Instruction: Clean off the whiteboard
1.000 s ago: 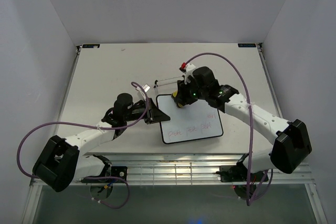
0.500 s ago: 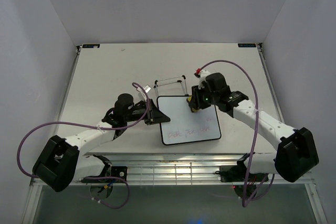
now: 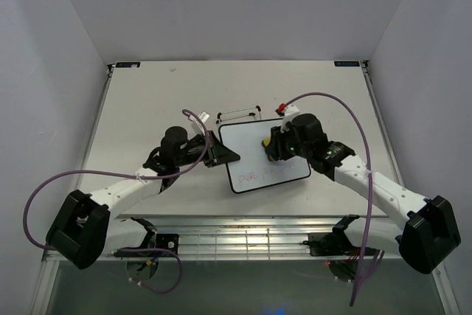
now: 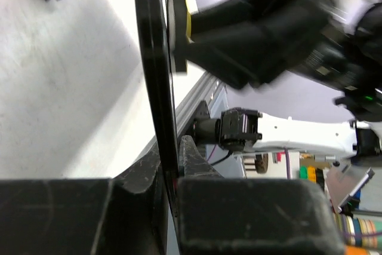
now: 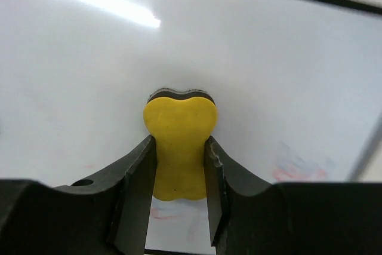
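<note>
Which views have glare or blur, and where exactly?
Right wrist view: a bright glare streak crosses the small white rectangular whiteboard at upper left, and the yellow eraser block is sharp. Left wrist view: the board's black frame is fairly sharp, and the right arm behind it is blurred. Top view: even light, no strong glare.

Red writing (image 3: 269,175) on whiteboard (image 3: 247,145) too faint to read.

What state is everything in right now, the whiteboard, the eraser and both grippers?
whiteboard, partly wiped, faint red writing left near its front edge
yellow eraser, clamped and pressed flat against the board face
left gripper, shut on the whiteboard's left edge
right gripper, shut on the yellow eraser
</note>
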{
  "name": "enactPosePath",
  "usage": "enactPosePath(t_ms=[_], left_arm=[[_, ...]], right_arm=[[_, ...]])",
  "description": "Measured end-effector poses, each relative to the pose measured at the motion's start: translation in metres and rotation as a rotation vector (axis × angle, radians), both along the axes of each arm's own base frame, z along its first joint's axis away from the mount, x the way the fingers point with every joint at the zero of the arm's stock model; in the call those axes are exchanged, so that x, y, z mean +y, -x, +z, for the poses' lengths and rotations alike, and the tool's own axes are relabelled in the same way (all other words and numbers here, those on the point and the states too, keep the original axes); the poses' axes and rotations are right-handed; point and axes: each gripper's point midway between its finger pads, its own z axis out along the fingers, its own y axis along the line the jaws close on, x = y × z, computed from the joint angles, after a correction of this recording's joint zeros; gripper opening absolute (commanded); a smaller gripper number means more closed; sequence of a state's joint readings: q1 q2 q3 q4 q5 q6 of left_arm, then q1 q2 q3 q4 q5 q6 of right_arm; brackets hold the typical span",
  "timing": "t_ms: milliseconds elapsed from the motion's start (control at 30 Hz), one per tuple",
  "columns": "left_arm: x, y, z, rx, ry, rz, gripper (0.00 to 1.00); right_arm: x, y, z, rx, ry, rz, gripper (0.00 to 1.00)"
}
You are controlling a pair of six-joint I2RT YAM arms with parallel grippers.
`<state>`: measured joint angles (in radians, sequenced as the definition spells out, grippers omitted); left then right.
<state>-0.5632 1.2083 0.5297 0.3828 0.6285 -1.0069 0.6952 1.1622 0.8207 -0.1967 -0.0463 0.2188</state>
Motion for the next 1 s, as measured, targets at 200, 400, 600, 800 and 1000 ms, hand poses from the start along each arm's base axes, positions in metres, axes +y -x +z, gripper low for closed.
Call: enactPosePath(t_ms=[200, 400, 600, 800, 1000], left_arm=[[0.0, -0.007, 0.003, -0.009, 0.003, 0.028, 0.0], [0.0, -0.01, 0.002, -0.006, -0.002, 0.044, 0.0], [0.004, -0.016, 0.001, -0.011, -0.007, 0.071, 0.0], [0.007, -0.024, 0.0, -0.014, -0.014, 0.115, 0.0], [0.005, -0.028, 0.008, -0.028, 0.006, 0.146, 0.0]], right_arm=[[-0.07, -0.022, -0.033, 0.071, 0.092, -0.235, 0.22], [-0.014, 0.007, -0.018, 0.06, 0.004, -0.031, 0.21], [0.065, 0.053, 0.014, -0.001, -0.032, 0.194, 0.2], [0.063, 0.044, 0.012, -0.023, -0.001, 0.1, 0.2], [0.011, 0.013, -0.002, -0.001, -0.01, -0.043, 0.2]])
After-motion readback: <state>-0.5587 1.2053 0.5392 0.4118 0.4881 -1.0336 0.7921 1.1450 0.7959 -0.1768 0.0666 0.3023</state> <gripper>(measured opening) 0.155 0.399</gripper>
